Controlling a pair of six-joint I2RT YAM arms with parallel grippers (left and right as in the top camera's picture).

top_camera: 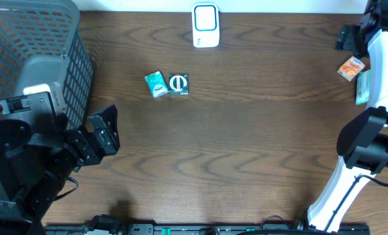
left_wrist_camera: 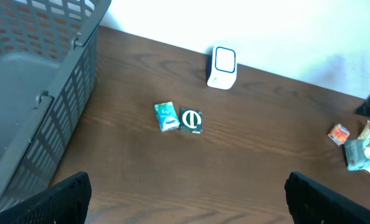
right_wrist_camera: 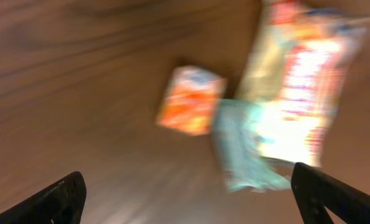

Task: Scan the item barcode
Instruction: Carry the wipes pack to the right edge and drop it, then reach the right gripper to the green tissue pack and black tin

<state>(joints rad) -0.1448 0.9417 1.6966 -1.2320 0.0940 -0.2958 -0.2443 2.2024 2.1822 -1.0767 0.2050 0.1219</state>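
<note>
**Orange packet on the worktop, both grippers released**

- Orange packet [top_camera: 351, 68] lies flat near the worktop's right edge, toward the far right corner. Nothing holds it.
- Right gripper [right_wrist_camera: 194, 202] hangs over it, fingers spread wide with nothing held between them. Its wrist view is motion-blurred.
- Just beside the packet, on the side toward the right edge: a pale green pouch [right_wrist_camera: 241, 146] and a red, white and yellow bag [right_wrist_camera: 303, 87], the two overlapping. Whether the pouch touches the packet, I cannot tell.
- Scanner [top_camera: 206, 26], white with a blue-rimmed window, stands at the middle of the far edge, well apart from the packet. Open wood lies between them.
- Teal pack [top_camera: 156, 84] and dark pack [top_camera: 179, 84] lie side by side, touching or nearly so, left of centre and nearer the far edge, in front of the scanner.
- Grey mesh basket [top_camera: 44, 39] fills the far left corner.
- Left gripper [left_wrist_camera: 188, 205] hovers near the left edge just beside the basket, jaws wide apart, nothing in them.
- Labels: the dark pack carries a white ring crossed by a bar. Print on the teal pack, the packet and the bags is too small or blurred to read.
- Worktop [top_camera: 246, 150]: dark brown wood grain. The left wrist view shows a plain white wall behind the far edge.
</note>
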